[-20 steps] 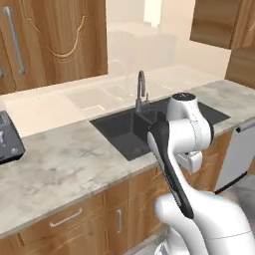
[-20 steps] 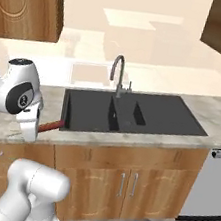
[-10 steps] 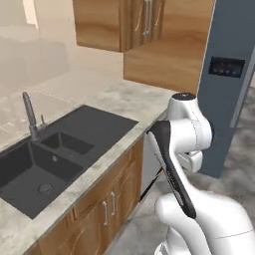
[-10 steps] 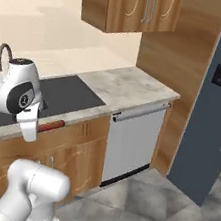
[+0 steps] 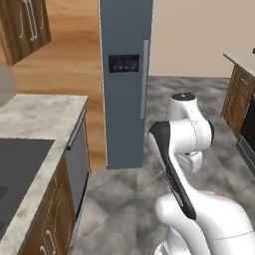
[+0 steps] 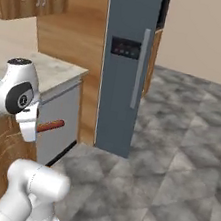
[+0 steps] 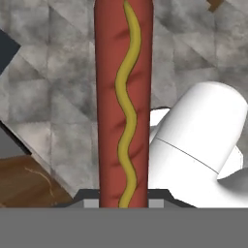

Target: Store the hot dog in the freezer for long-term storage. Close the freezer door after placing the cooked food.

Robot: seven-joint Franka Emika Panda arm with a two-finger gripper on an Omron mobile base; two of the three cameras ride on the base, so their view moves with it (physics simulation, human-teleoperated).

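Note:
The hot dog [image 7: 123, 97], a reddish-brown sausage with a wavy yellow mustard line, runs up the middle of the hand view, and my gripper [image 7: 123, 197] is shut on its lower end. From the right base view the hot dog [image 6: 51, 125] sticks out sideways from the gripper [image 6: 32, 129], low beside the arm. The freezer [image 5: 124, 109] stands ahead, a tall slate blue-grey appliance with a small black control panel [image 5: 124, 63]. Its freezer door [image 6: 118, 98] is shut, with the long grey bar handle [image 6: 140, 69] on its right side.
A marble counter [image 5: 37, 112] with a dark sink [image 5: 17, 159] runs along the left, with a grey dishwasher front [image 6: 60, 120] below it. Wooden cabinets [image 5: 22, 25] hang above. Another counter unit [image 5: 241, 84] stands at the far right. Grey tiled floor [image 6: 176, 153] lies before the freezer.
The whole picture has swung from the sink and counter round to the freezer, so the base has moved. The hot dog stays in the shut gripper.

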